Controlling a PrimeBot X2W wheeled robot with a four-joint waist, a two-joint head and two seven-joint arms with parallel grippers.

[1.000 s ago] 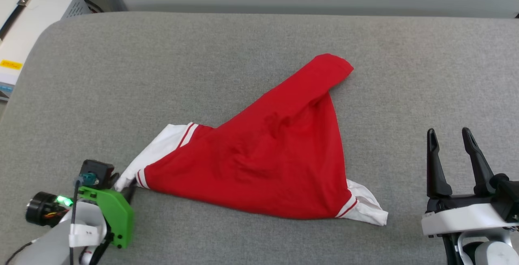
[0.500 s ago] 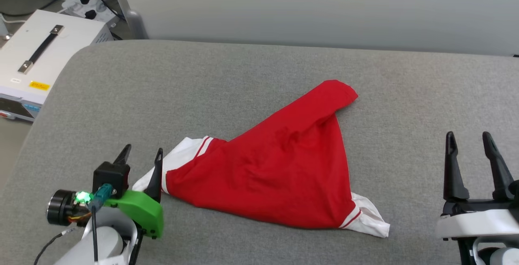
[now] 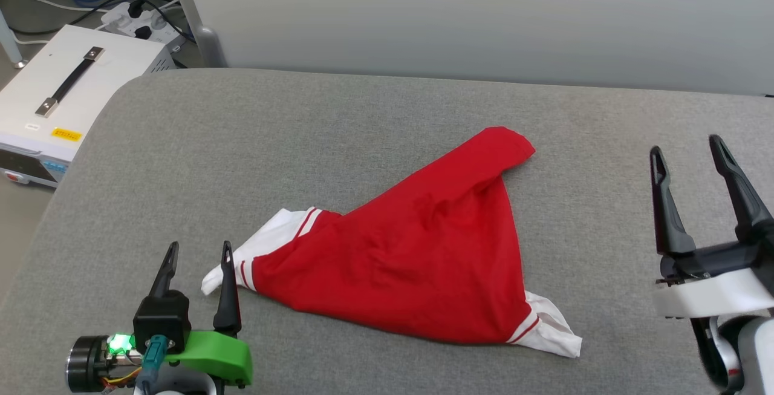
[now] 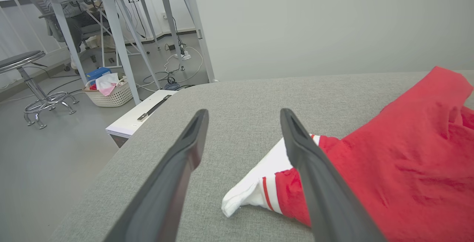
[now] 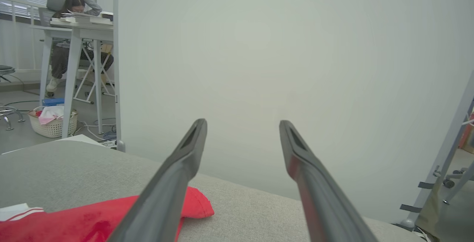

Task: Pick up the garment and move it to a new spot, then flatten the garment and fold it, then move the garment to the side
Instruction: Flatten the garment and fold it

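Head view: garment (image 3: 411,262) lies crumpled mid-frame on grey padded table (image 3: 302,129). Left gripper (image 3: 200,245) at lower left, fingers spread, empty, just beside white sleeve (image 3: 266,244). Right gripper (image 3: 686,146) at right edge, spread, empty, well apart. Left wrist view: sleeve behind right-hand finger. Right wrist view: red cloth at lower left.

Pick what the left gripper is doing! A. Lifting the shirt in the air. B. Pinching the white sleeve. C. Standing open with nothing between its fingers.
C: the left gripper has its fingers spread with bare grey surface between them, and the shirt lies there beside it.
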